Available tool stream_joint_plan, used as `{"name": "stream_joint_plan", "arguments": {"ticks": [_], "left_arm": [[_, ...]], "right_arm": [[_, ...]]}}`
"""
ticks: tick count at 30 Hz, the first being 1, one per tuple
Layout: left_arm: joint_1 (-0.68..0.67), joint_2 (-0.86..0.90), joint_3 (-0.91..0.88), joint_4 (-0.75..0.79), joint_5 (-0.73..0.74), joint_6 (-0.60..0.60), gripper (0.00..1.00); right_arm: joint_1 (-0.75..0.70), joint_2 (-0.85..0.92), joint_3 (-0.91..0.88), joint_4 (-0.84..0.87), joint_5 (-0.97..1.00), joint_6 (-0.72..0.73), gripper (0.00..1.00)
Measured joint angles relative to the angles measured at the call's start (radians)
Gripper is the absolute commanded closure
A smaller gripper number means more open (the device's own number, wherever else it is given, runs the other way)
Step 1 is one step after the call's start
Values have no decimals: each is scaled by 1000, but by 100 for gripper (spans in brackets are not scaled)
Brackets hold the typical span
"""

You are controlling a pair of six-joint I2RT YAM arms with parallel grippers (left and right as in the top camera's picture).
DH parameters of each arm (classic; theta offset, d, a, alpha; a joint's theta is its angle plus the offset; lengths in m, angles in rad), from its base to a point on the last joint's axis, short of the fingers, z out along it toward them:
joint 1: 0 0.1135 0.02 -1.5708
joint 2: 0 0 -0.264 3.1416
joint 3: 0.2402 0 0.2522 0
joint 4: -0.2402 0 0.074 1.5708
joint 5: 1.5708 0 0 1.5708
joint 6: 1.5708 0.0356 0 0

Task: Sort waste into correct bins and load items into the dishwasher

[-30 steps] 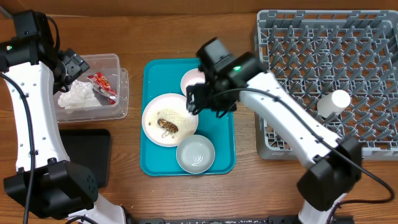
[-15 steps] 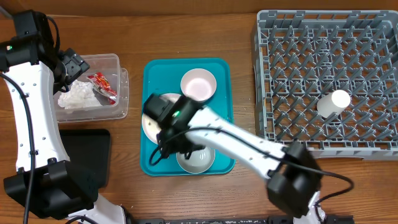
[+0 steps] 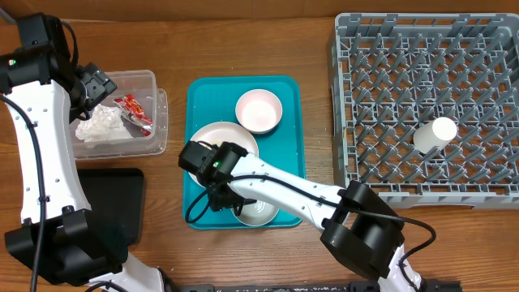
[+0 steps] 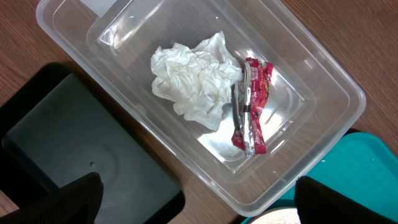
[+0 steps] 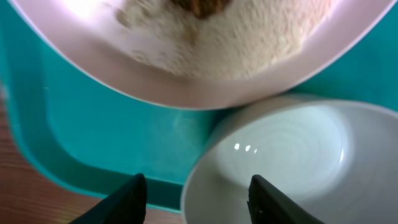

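In the overhead view the near part of the round white plate (image 3: 220, 136) is covered by the right arm, and the brown food scraps (image 5: 202, 5) are seen only as a sliver cut off at the top edge of the right wrist view, with the white crumbs (image 5: 249, 43) spread below them. The pale bowl (image 3: 261, 211) is likewise partly hidden under that arm. The right hand (image 5: 198, 190) is held low over the teal tray (image 5: 93, 137), its fingers apart and clamped on nothing; the bowl's rim is seen between them, and the plate lies just beyond, its edge touching or overlapping the bowl. The left hand (image 4: 199, 183) is held above the clear tub (image 4: 323, 87), fingers spread wide and empty; only their dark tips are visible. The crumpled napkin (image 4: 193, 81) and the red-and-white wrapper (image 4: 252, 106) lie side by side in the tub. The black tray (image 4: 74, 155) sits beside it on the counter (image 4: 25, 43). The pink saucer (image 3: 259, 111) is on the teal tray, and the white cup (image 3: 435, 133) is in the grey rack (image 3: 389, 49).
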Motion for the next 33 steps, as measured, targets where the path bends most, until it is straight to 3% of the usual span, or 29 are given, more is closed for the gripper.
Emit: {"name": "stream_joint_plan", "arguments": {"ticks": [13,19,27,33], "left_arm": [[0,0,0,0,0,0,0],[0,0,0,0,0,0,0],[0,0,0,0,0,0,0],[0,0,0,0,0,0,0]], "right_arm": [[6,3,-47,47,1,37,59],[5,3,-48,44,-28,37,81],[-19,3,-1,-45,-58,39,96],[-66,2,109,-158,-66,18,96]]}}
